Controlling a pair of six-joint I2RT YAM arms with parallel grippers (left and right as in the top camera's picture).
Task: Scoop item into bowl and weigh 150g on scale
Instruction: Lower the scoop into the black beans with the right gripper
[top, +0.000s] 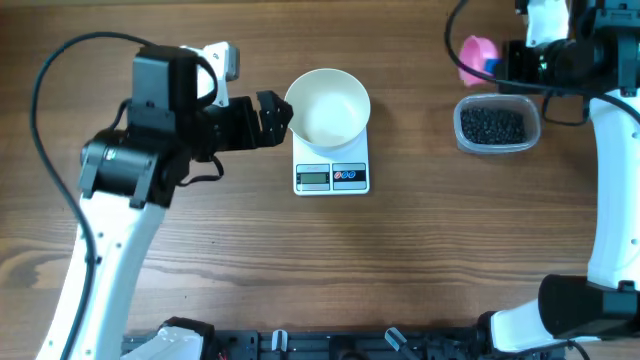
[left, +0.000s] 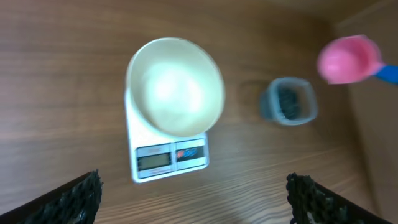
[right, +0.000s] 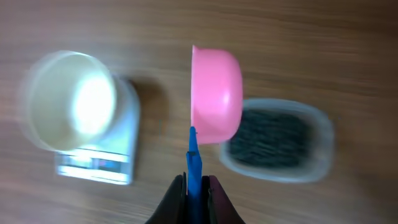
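Left arm (top: 110, 250) and right arm (top: 608, 170) have white tubular links, chunky black joint housings and thin black cables looping off both, and the left gripper (left: 193, 182) has black knobbly-textured fingers (left: 78, 198).

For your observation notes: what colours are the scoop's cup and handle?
The scoop has a pink cup and blue handle; clearest in the right wrist view.

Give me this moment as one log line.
left gripper: open, beside bowl | right gripper: shut on scoop handle, near tub | bowl: empty, on scale | beans: in tub
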